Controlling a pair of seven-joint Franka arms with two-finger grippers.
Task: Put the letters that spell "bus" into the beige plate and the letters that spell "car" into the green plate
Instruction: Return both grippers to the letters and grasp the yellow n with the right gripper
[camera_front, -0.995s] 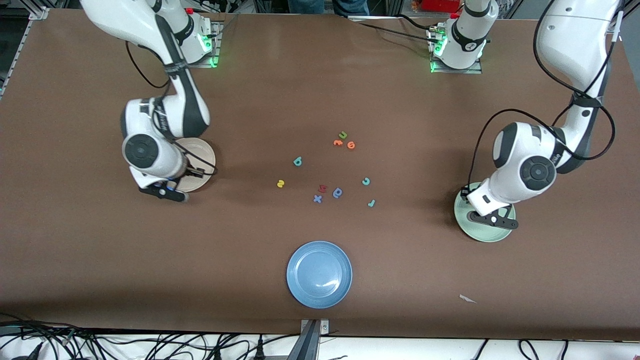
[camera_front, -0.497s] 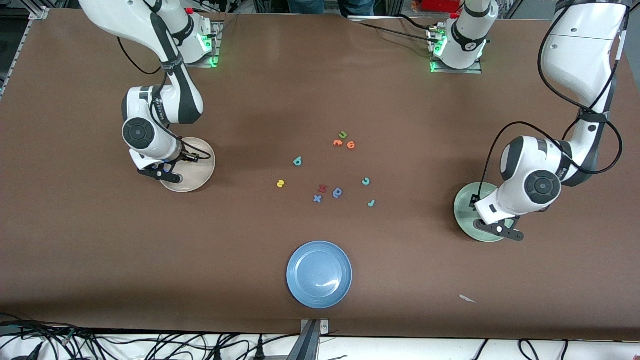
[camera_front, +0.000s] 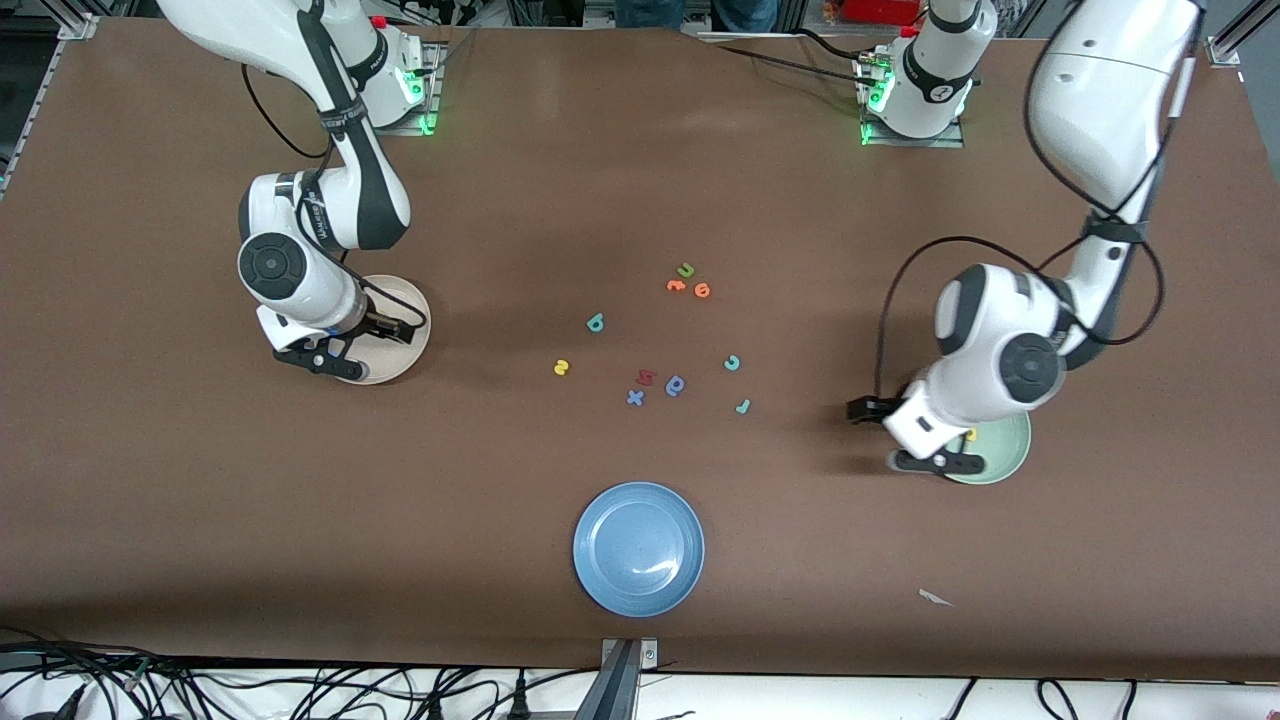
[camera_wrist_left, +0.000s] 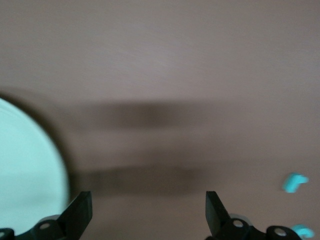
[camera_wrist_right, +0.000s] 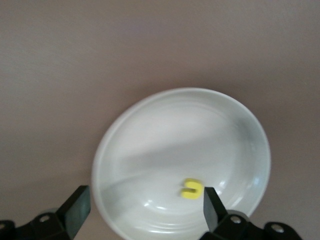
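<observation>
The beige plate (camera_front: 405, 300) (camera_wrist_right: 170, 135) lies toward the right arm's end, with a yellow "u" (camera_wrist_right: 192, 188) in it. My right gripper (camera_front: 322, 362) (camera_wrist_right: 145, 215) hangs open and empty over this plate. The green plate (camera_front: 1005, 450) (camera_wrist_left: 25, 175) holds a small yellow letter (camera_front: 970, 436). My left gripper (camera_front: 937, 462) (camera_wrist_left: 148, 212) is open and empty over bare table, just beside that plate's rim. On the table's middle lie the teal "b" (camera_front: 595, 322), yellow "s" (camera_front: 561, 367), teal "c" (camera_front: 732, 363) (camera_wrist_left: 302, 231) and teal "r" (camera_front: 742, 406) (camera_wrist_left: 295, 182).
A green "u" (camera_front: 685, 269) and two orange letters (camera_front: 690, 288) lie farther from the front camera than the "c". A red letter (camera_front: 645, 377), blue "a" (camera_front: 676, 385) and blue "x" (camera_front: 635, 397) sit mid-table. A blue plate (camera_front: 638, 548) and a paper scrap (camera_front: 935, 598) lie nearest the camera.
Both grippers have opened. The left gripper has swung off the green plate toward the table's middle, uncovering the yellow letter. The right gripper has shifted slightly over the beige plate.
</observation>
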